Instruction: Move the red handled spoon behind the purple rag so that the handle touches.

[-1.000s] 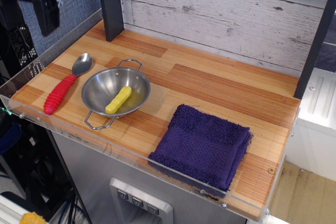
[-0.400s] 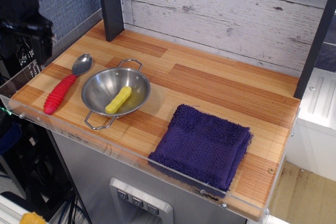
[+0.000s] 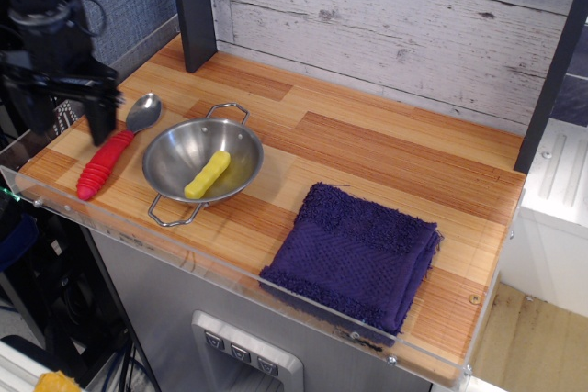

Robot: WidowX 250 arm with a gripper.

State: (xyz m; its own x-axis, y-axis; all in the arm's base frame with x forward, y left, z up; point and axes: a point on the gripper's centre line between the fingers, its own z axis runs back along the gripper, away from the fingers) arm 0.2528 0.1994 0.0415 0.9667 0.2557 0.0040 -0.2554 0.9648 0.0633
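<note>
hand (image 3: 66,115) spread above wooden counter (image 3: 386,153), grey plank wall (image 3: 413,25)

Light is even and bright across the tabletop (image 3: 367,149) — soft, with only faint shadows close under the steel bowl (image 3: 203,161) and the purple rag (image 3: 354,257). The bowl's polished inside carries pale reflections but no harsh glare. The clear front lip (image 3: 230,273) catches a thin sheen. Focus is crisp at centre — the dark gripper (image 3: 64,117) at far left reads as a near-silhouette.
</note>
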